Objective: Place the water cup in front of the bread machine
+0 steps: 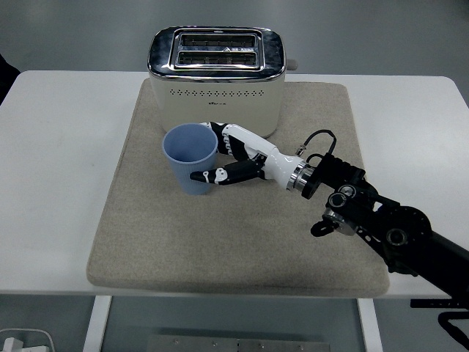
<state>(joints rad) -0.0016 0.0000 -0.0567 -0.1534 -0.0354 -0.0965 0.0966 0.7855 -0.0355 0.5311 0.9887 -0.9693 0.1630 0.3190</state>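
A lab or test room, not a home kitchen: a plain white table (58, 183) stands on a bare grey floor (366, 29), a beige mat (242, 235) lies on the table, and a lone toaster (215, 81) sits at the mat's far edge.

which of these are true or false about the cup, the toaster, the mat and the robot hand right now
1. The right hand grips the blue cup. True.
2. The cup lies on its side. False: it is held upright, its open mouth up.
3. The cup is just above the beige mat, on the near side of the toaster. True.
4. The toaster has bread sticking out of its slots. False: no bread shows in either slot.
5. The left hand also holds the cup. False: no left hand is in view.
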